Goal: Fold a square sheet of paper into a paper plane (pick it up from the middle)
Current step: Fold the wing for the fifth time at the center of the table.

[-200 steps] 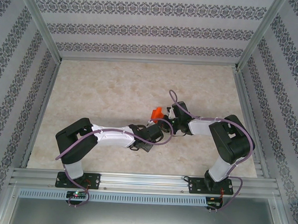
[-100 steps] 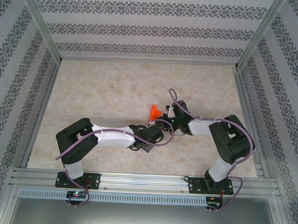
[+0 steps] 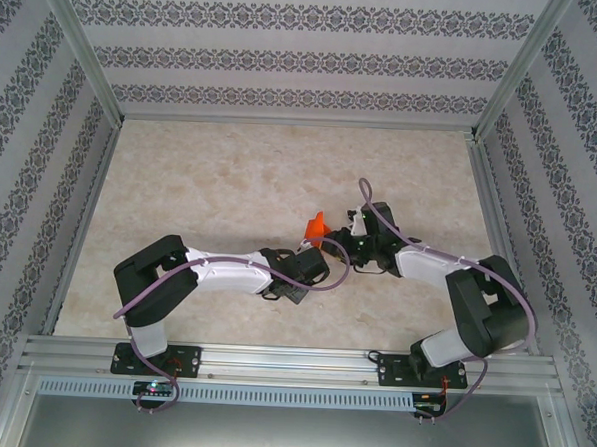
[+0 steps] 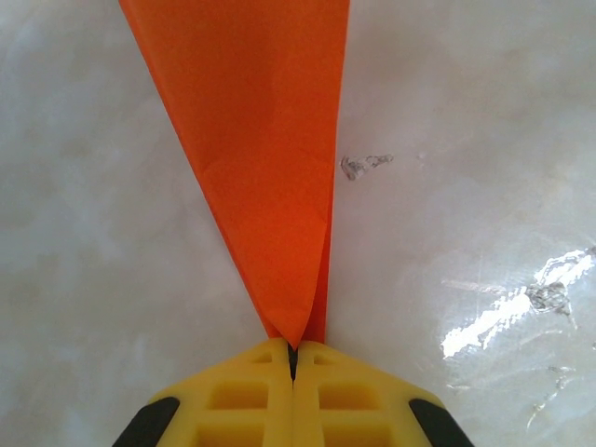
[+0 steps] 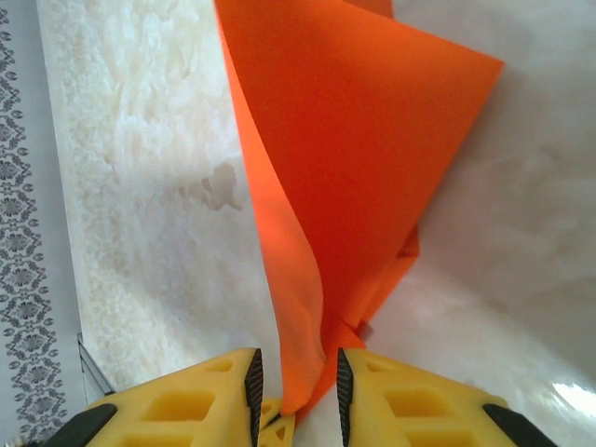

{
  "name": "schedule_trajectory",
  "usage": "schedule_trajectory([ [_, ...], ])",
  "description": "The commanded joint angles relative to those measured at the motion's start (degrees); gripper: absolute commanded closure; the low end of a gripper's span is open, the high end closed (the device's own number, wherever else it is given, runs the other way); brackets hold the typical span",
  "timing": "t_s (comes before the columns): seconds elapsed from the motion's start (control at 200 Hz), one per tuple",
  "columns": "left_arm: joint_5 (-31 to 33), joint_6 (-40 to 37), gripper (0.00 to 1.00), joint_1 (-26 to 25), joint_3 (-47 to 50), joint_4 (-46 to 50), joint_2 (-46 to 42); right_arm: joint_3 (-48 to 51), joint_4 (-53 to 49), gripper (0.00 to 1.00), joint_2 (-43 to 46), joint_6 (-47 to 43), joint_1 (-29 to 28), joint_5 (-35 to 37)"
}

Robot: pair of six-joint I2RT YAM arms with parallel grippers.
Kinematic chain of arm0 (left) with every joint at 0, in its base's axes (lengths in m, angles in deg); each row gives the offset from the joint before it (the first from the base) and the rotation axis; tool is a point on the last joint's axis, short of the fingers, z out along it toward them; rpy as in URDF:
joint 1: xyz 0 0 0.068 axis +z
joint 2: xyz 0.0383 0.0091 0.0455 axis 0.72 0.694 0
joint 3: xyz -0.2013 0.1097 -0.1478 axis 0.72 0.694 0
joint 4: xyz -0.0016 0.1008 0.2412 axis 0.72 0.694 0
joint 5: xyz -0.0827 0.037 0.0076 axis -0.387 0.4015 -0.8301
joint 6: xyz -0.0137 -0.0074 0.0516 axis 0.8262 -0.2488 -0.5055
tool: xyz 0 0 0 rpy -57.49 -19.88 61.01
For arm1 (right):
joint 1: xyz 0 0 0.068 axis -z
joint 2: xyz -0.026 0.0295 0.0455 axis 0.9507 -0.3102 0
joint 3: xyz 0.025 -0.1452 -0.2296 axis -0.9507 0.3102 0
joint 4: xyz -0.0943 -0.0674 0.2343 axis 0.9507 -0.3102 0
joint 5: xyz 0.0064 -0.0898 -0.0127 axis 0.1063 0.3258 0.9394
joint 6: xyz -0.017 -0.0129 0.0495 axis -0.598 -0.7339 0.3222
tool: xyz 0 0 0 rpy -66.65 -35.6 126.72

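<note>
Right fingers [image 5: 177, 405] newly parted; left fingers [image 4: 233, 402] pinch paper [image 4: 261, 140].

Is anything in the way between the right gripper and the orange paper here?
Nothing visible is. The paper already sits between the parted fingers of the right gripper, with no other object in that gap. The left gripper is shut on the paper's pointed end, and the table lies behind it.

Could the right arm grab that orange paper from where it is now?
Probably yes: the orange paper sits between the parted fingers of the right claw, nothing blocking; the left claw pinches its tip.
</note>
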Motion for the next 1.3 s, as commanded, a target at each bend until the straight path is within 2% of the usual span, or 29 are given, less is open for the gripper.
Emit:
schedule_trajectory([
  [0.0,-5.0,-0.9,0.93,0.2,1.6,2.6,4.0,2.8,0.7,0.75,3.4,1.5,1.3,-3.1],
  [0.18,-5.7,-1.2,0.93,0.3,1.3,2.3,4.5,6.0,9.7,0.90,4.7,9.0,1.3,-7.5],
  [0.38,-6.3,-1.4,0.93,0.3,1.0,2.1,4.8,6.8,25.1,0.95,-2.4,17.8,0.5,-10.5],
  [0.485,-6.4,-1.5,0.93,0.3,1.0,1.9,4.5,5.6,29.7,0.96,-6.8,19.7,-0.6,-10.8],
  [0.704,-6.4,-1.6,0.93,0.3,0.8,2.2,4.7,2.9,28.9,0.97,-13.3,16.9,-0.7,-9.7],
  [0.909,-6.4,-2.1,0.92,0.3,1.2,2.2,4.3,0.7,20.9,0.97,-15.5,10.6,-0.6,-6.2],
  [1.294,-6.1,-3.3,0.86,0.3,0.7,3.3,2.7,-2.2,12.0,0.97,-18.8,3.5,-0.6,-2.0],
])
